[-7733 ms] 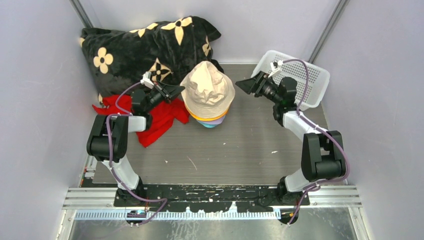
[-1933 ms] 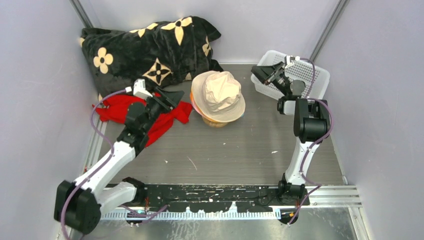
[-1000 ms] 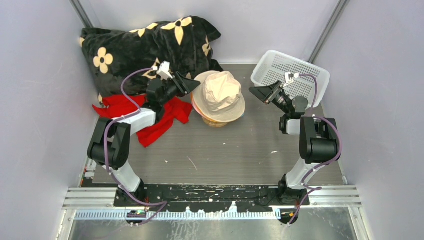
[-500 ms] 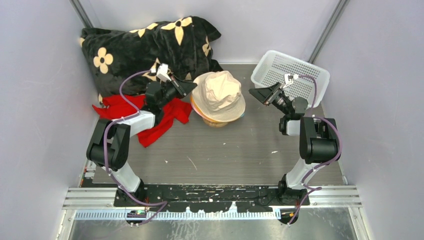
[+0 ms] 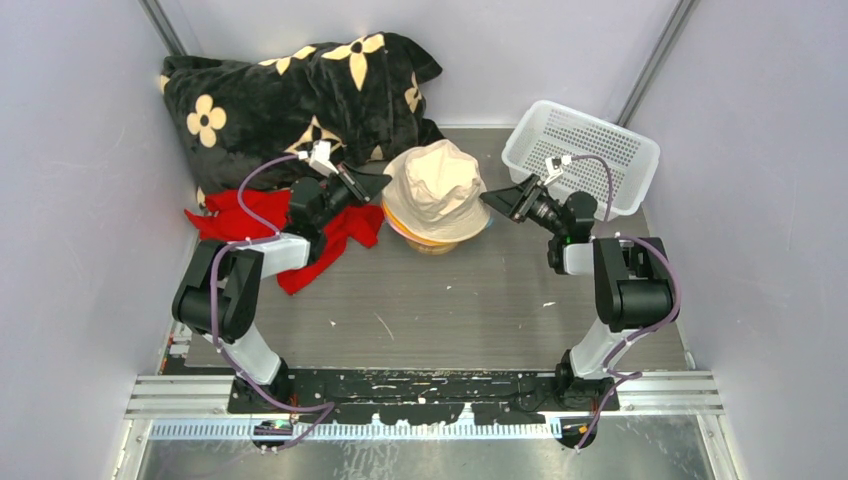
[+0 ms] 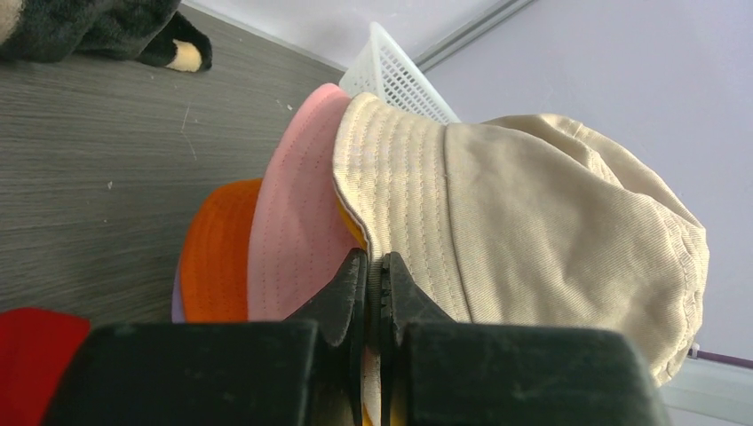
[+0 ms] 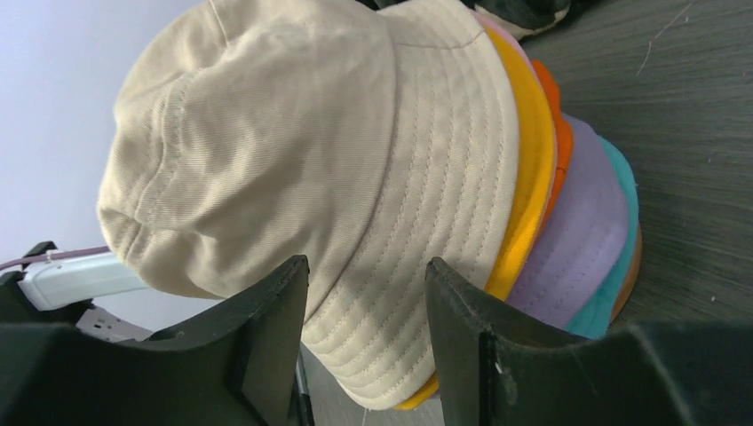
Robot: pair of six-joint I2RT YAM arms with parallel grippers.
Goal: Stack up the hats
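Your left gripper [image 6: 373, 266] is clenched at the brim of the hats [image 5: 436, 200], stacked mid-table; whether fabric is pinched, can't tell. Your right gripper [image 7: 366, 264] gapes astride the brim of the beige hat [image 7: 293, 142]. Red cloth [image 5: 335, 232] lies under the left arm.

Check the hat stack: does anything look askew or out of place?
Yes, the stack is uneven. Under the beige hat, the pink hat, orange hat, lavender hat and teal hat fan out at the brims instead of lining up. Nothing looks spilled or damaged.
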